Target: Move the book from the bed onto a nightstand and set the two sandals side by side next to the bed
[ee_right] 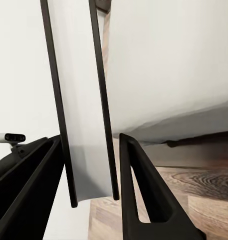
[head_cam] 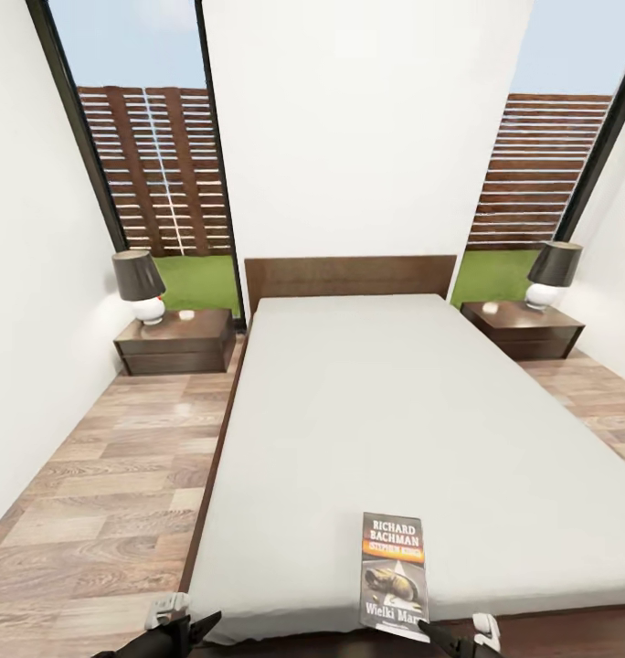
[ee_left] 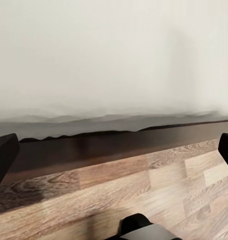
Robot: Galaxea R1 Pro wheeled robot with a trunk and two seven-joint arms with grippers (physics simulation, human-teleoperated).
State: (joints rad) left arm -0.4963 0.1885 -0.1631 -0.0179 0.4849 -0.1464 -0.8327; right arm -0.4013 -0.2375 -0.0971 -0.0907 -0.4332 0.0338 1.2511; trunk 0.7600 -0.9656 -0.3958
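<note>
Two dark end effectors sit at the bottom edge of the head view, the left end effector (head_cam: pixel 180 626) over the grey-brown wood-plank floor (head_cam: pixel 102 493) by the bed's foot corner, the right end effector (head_cam: pixel 459 637) at the near end of the thin paperback book (head_cam: pixel 394 571) with its pale "RICHARD BACHMAN" lettering. That book is up off the pale grey mattress of the low double bed (head_cam: pixel 413 411), close to the foot edge, right of centre. From the right wrist camera, the right end effector (ee_right: pixel 91 185) has its black fingers (ee_right: pixel 144 200) on either side of a thin pale slab with dark edges that seems to be the book seen edge-on; whether they press on it I cannot tell. From the left wrist camera, the left end effector (ee_left: pixel 114 150) is spread wide, facing the dark brown wooden platform frame (ee_left: pixel 94 150). Beside the flat headboard (head_cam: pixel 349 272) stand two dark two-drawer nightstands, the left nightstand (head_cam: pixel 177 341) and the right nightstand (head_cam: pixel 523 327), each carrying a white-based lamp with dark shade (head_cam: pixel 139 285).
</note>
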